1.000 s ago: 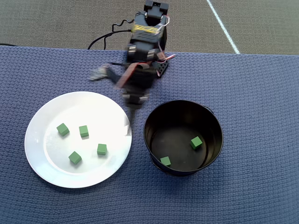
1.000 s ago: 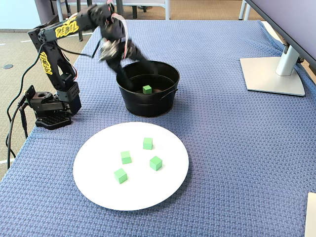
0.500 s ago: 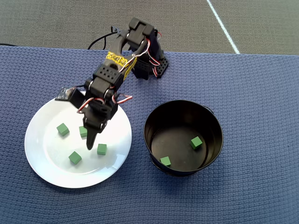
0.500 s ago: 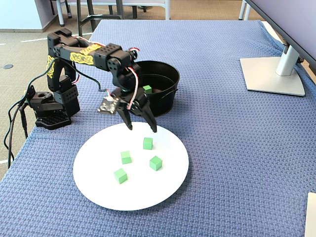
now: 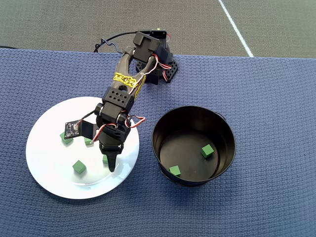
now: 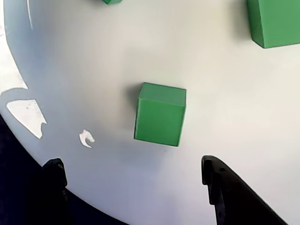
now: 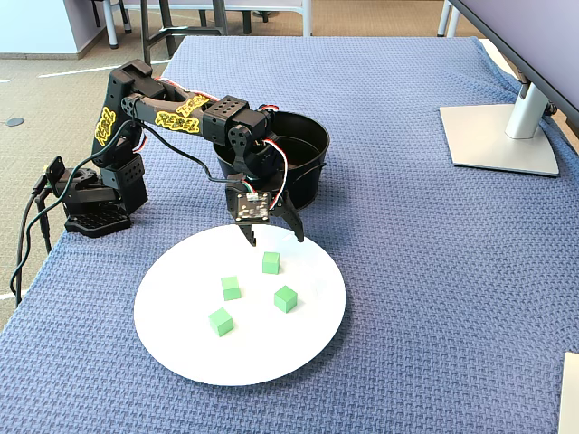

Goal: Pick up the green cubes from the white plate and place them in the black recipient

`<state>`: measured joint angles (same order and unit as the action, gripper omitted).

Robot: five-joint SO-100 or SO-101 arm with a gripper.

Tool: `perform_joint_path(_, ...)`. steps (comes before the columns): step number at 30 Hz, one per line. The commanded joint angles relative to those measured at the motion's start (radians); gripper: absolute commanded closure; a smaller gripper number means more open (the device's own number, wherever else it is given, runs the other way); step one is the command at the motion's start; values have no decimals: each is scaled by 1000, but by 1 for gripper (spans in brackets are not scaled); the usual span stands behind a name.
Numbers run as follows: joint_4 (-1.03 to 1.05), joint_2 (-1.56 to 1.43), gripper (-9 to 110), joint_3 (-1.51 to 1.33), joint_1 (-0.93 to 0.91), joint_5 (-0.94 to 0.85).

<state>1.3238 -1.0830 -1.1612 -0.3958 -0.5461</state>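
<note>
A blue woven cloth [image 7: 434, 271] covers the table. The gripper [image 7: 274, 238] hangs low over the far side of the white plate [image 7: 181, 344], fingers wide apart. A green cube [image 6: 160, 114] sits just ahead, between them. Go straight down, then squeeze gently. The black recipient [image 7: 308, 185] waits farther back.

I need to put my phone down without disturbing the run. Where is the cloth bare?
Bare: the blue cloth between the black pot and the monitor stand, and below the white plate. Crowded: around the gripper, the green cubes and the arm base.
</note>
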Motion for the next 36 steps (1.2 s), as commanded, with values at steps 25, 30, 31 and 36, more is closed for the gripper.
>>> perform_joint_path(25,-46,95,75,101,-60,-78)
perform_joint_path(30,-55,112,81,104,-60,-72)
perform_joint_path(31,-58,115,81,104,-60,-74)
perform_joint_path(36,-58,112,81,92,-60,-81)
